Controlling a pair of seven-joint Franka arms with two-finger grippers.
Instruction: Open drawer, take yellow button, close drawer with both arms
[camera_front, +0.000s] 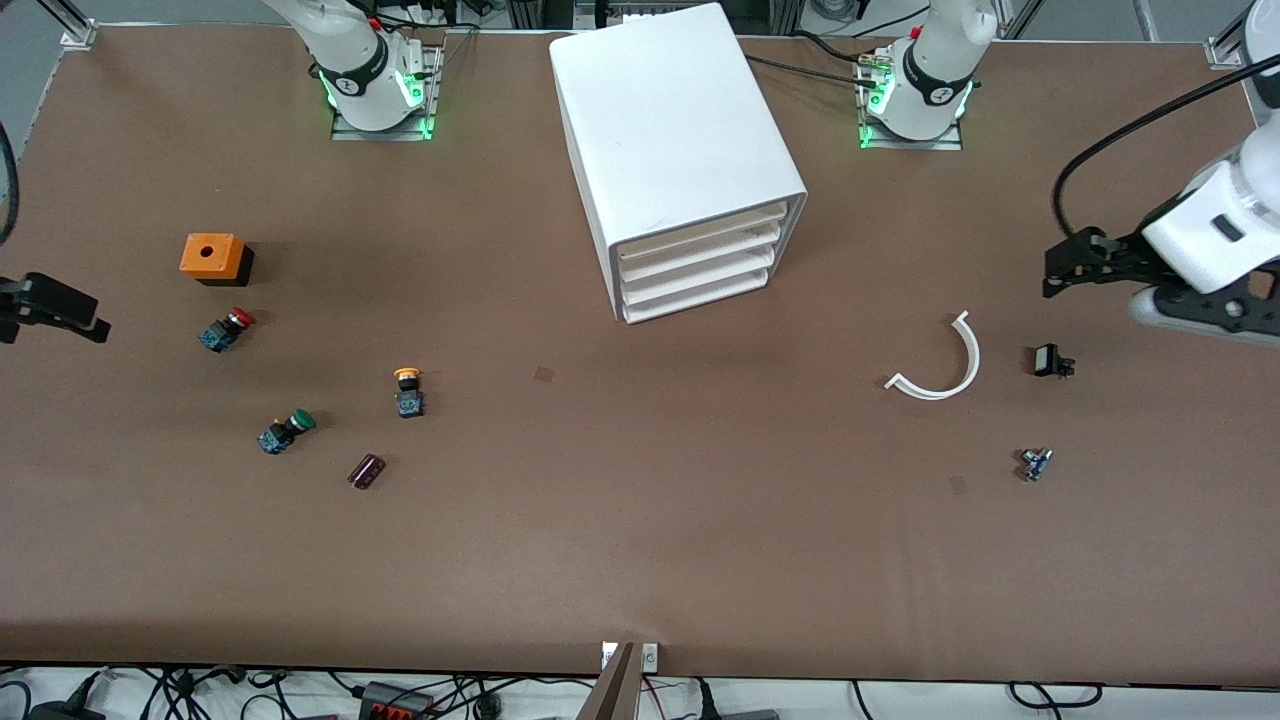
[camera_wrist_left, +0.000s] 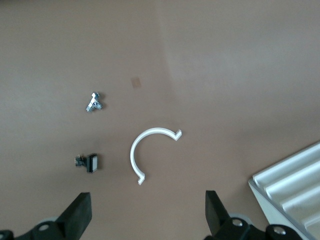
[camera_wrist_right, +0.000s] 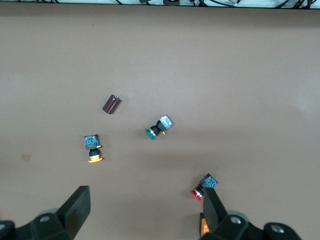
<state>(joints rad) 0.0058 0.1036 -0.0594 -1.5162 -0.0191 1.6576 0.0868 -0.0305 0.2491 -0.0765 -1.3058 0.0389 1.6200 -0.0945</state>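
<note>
Brown table, white cabinet, three buttons, orange box, white clip

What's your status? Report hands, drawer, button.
Left hand open over the left arm's table end; right hand open over the right arm's end. Top drawer shut. Yellow button on table, untouched. Nothing blocking.

Both grippers aloft, fingers apart

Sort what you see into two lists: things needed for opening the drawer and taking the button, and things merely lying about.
Needed: drawer, yellow-capped button, left pincer, right pincer.

Lying about: red button, green button, orange box, white arc, dark cylinder.
</note>
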